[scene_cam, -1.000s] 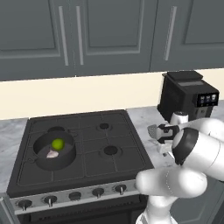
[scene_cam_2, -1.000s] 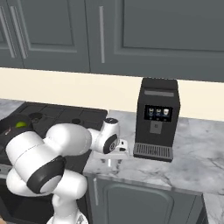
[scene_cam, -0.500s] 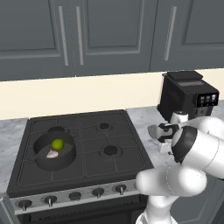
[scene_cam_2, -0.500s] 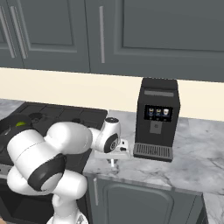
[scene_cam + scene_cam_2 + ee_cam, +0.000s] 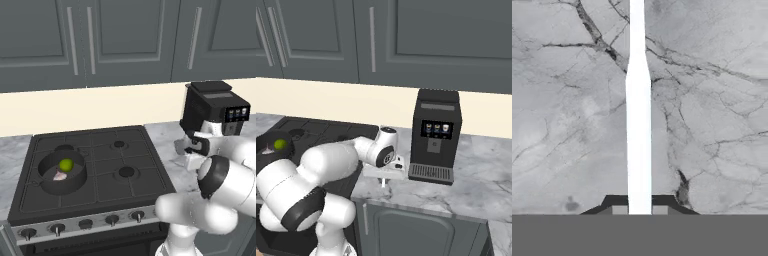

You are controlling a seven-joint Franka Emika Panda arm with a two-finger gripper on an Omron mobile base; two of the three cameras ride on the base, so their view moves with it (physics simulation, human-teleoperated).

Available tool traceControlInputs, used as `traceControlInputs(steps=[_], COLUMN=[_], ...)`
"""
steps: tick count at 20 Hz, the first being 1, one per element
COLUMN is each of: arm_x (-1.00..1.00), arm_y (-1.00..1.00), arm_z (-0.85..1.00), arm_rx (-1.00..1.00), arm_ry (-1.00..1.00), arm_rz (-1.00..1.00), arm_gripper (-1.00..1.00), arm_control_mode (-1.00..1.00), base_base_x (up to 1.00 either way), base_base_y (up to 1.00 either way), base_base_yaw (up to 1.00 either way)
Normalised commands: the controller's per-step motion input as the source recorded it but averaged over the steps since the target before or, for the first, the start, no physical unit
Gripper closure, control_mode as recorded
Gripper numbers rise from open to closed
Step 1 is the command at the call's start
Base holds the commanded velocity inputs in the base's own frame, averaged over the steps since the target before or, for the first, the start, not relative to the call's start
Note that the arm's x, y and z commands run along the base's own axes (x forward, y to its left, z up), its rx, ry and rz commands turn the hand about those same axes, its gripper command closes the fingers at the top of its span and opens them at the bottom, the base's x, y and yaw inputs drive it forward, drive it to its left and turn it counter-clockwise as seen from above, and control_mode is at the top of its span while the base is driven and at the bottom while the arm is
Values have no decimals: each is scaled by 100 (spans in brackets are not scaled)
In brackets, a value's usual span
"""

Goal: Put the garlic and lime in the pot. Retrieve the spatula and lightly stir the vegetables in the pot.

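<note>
The dark grey pot [image 5: 46, 182] sits on the stove's front left burner, with the green lime [image 5: 66, 164] and the pale garlic [image 5: 60, 175] inside it. The right base view has the pot [image 5: 266, 145] and lime [image 5: 278, 144] at its left edge. My gripper [image 5: 192, 159] is down at the marble counter between stove and coffee machine, also in the right base view as gripper [image 5: 387, 172]. In the hand view the gripper [image 5: 639, 210] is shut on the spatula [image 5: 638, 125], whose thin white handle runs straight away over the marble. Its grey blade shows just left of the gripper in the left base view.
A black coffee machine [image 5: 434, 135] stands close to the right of the hand. The black stove [image 5: 125, 172] lies to the left, with knobs along its front. Grey cabinets hang above. Bare marble counter [image 5: 476, 175] stretches right of the machine.
The jaws have closed onto the spatula handle. The arm has begun to lift, moving the hand up and to the right.
</note>
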Motion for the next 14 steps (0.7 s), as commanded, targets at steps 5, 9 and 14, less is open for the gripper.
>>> traceControlInputs(steps=[5,9,14], arm_x=[-93,-64,-32], arm_y=[5,14,12], arm_z=[100,100,100], arm_rx=[9,0,0], arm_ry=[7,14,3], arm_rz=[8,14,16], arm_gripper=[100,100,100], arm_control_mode=[-100,-100,-100], base_base_x=[0,0,0], base_base_y=[0,0,0], base_base_yaw=[0,0,0])
